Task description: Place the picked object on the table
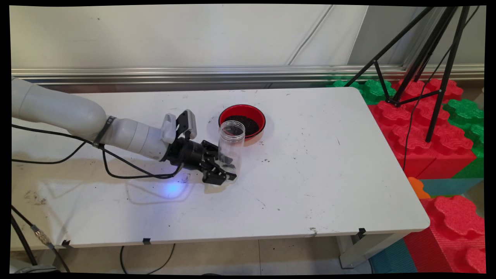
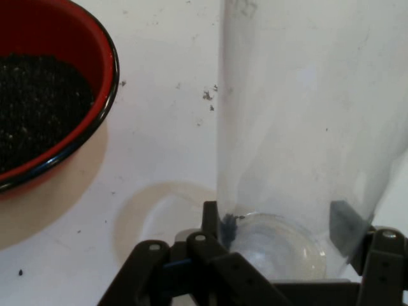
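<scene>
The black gripper [image 1: 226, 170] has its two fingers closed around the bottom of a tall, clear plastic jar [image 1: 231, 145]. The jar is round, see-through, open on top and stands near the middle of the white table [image 1: 329, 174]. Just behind it sits a round red bowl [image 1: 242, 121] of dark, grainy bits.

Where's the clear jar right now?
In the main view the clear jar stands upright mid-table, just in front of the red bowl of dark grains, with the gripper closed around its base from the left.
</scene>
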